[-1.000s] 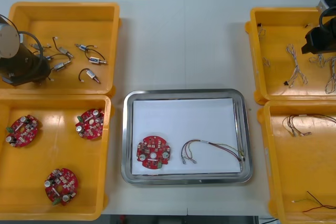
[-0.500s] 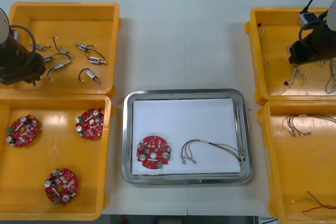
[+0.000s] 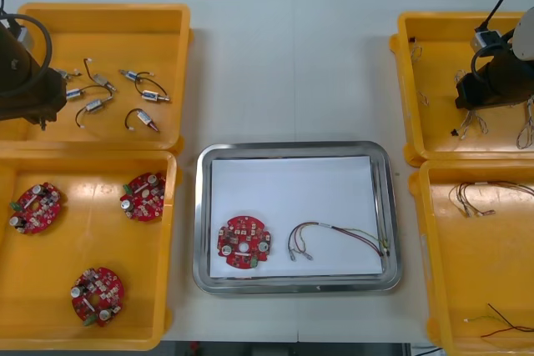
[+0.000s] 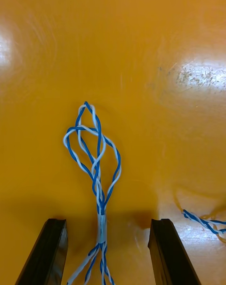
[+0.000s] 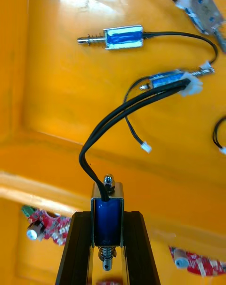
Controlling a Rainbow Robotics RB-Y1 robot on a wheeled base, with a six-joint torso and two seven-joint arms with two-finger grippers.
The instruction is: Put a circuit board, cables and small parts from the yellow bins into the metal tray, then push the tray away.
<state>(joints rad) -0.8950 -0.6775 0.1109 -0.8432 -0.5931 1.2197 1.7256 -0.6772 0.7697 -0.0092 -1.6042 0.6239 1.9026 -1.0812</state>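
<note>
My left gripper (image 5: 107, 221) is shut on a small metal part (image 5: 108, 209) with a blue body and a black lead, held above the upper left yellow bin (image 3: 104, 12). Several more small metal parts (image 3: 140, 94) lie on that bin's floor. My right gripper (image 4: 107, 225) stands open low in the upper right yellow bin (image 3: 434, 19), its fingers either side of a twisted blue and white cable (image 4: 96, 162) lying on the floor. The metal tray (image 3: 296, 148) holds a round red circuit board (image 3: 243, 242) and a red and yellow cable (image 3: 334, 234).
The lower left bin (image 3: 88, 159) holds three red circuit boards (image 3: 98, 293). The lower right bin (image 3: 431, 248) holds thin cables (image 3: 480, 198). More blue and white cables (image 3: 526, 122) lie near my right arm (image 3: 499, 79). My left arm (image 3: 25, 81) is over the table's left edge.
My left arm has drawn back towards the far left edge with the part. My right arm has moved left and down over a blue and white cable.
</note>
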